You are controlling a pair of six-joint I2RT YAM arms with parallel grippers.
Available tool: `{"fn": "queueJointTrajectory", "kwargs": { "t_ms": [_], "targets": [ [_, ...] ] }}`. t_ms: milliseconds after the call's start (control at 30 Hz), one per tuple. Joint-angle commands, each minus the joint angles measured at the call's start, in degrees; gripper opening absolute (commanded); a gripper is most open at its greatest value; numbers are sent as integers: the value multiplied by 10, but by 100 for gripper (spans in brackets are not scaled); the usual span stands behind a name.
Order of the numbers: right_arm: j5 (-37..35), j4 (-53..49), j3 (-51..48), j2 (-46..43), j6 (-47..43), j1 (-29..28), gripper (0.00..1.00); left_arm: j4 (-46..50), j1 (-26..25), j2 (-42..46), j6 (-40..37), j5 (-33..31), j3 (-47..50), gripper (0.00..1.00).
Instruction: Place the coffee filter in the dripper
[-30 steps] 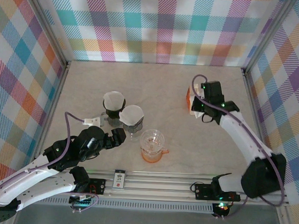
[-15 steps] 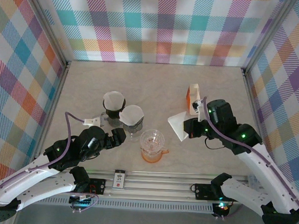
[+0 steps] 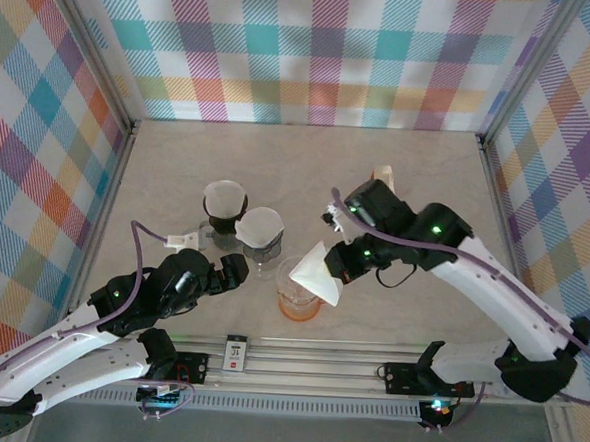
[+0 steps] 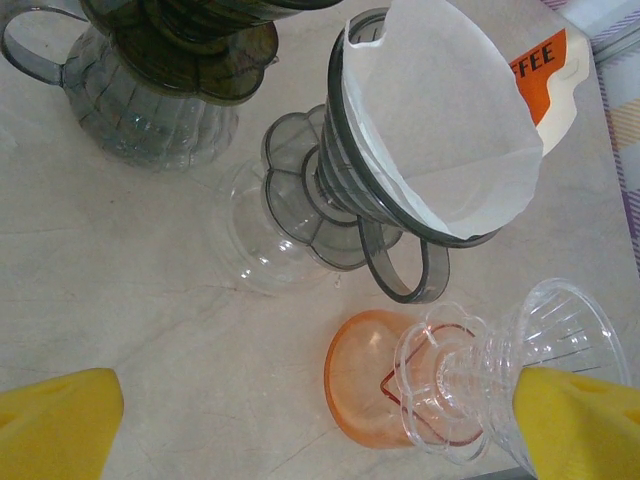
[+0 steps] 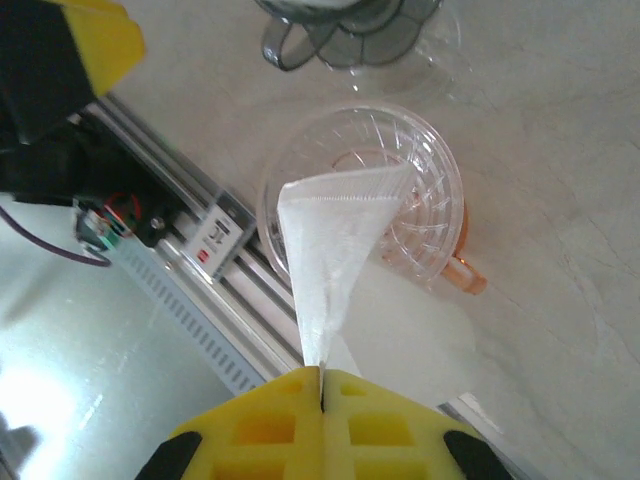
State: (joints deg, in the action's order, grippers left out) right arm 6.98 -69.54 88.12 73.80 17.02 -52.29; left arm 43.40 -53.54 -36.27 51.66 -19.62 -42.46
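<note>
White paper coffee filter (image 5: 335,240), folded flat, hangs over the clear dripper (image 5: 420,170) at mid-frame, pinched by the right gripper (image 5: 321,380). Its corner is still above the rim. Seating and release remain. Lower down, the left gripper (image 4: 318,425) waits, jaws spread.

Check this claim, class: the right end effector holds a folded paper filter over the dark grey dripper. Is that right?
No. The right end effector holds the filter over the clear dripper, as the right wrist view shows.
</note>
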Motion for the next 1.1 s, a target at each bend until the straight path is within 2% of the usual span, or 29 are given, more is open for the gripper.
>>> {"fn": "queueJointTrajectory", "kwargs": {
  "t_ms": [0,167,500,833,1067],
  "targets": [
    [-45,-56,37,28,-25,-12,0,8,-1,1,1,-6,2,100],
    [-49,-58,72,79,-38,-33,0,3,-1,1,-8,7,0,100],
    [-5,-31,103,155,-56,-55,1,1,-1,0,-11,16,4,100],
    [30,36,53,183,-50,-58,1,-7,-1,-7,-9,22,8,100],
    [28,75,6,186,-40,-60,6,-12,-1,-13,-8,26,7,100]
  ]
}}
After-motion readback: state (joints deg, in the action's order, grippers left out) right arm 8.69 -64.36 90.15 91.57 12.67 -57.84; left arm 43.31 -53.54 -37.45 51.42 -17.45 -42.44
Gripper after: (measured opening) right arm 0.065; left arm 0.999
